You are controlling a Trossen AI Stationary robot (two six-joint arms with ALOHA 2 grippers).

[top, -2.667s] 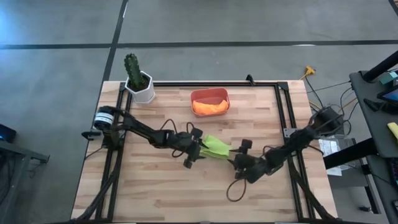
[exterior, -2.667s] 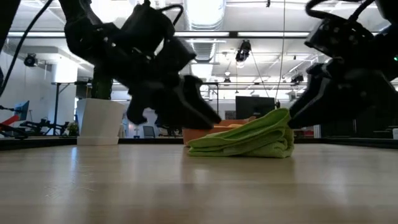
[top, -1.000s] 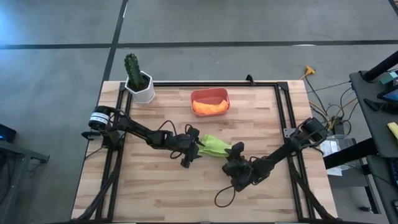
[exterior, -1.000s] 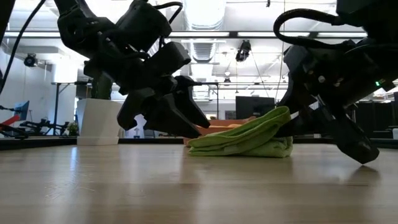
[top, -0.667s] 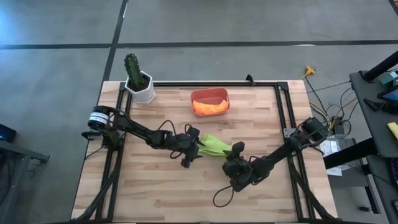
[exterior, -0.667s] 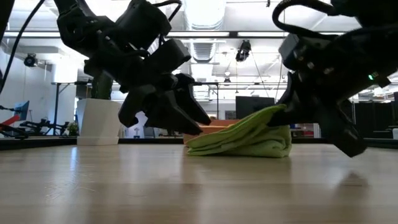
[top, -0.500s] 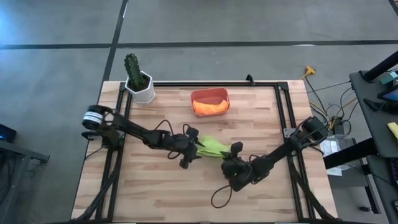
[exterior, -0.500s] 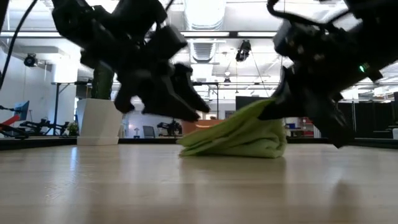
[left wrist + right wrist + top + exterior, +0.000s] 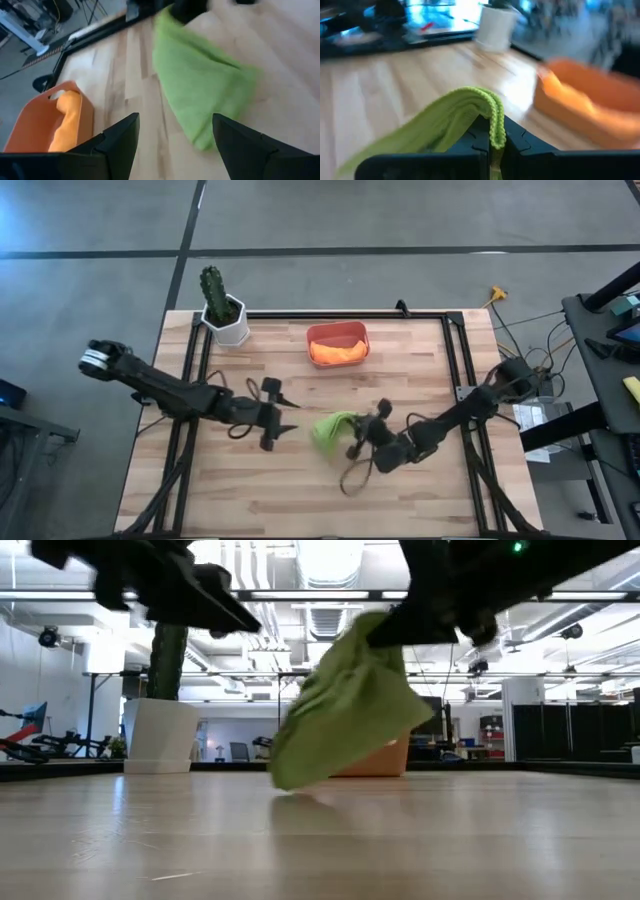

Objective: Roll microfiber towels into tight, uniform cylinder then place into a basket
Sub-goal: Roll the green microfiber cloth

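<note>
While my right claw [image 9: 357, 434] pinched shut on the green towel [image 9: 331, 430], the bundle hung tilted with its low corner at the worktop [image 9: 400, 490]. My left claw [image 9: 281, 413] hovered open, well apart from it. The orange towel [image 9: 338, 352] lay in the basket [image 9: 337, 330], beyond the cactus pot [image 9: 230, 320].

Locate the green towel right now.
In the high view the green towel hangs pinched in the right gripper near the table's middle, below the basket, with the open left gripper apart on its left.
</note>
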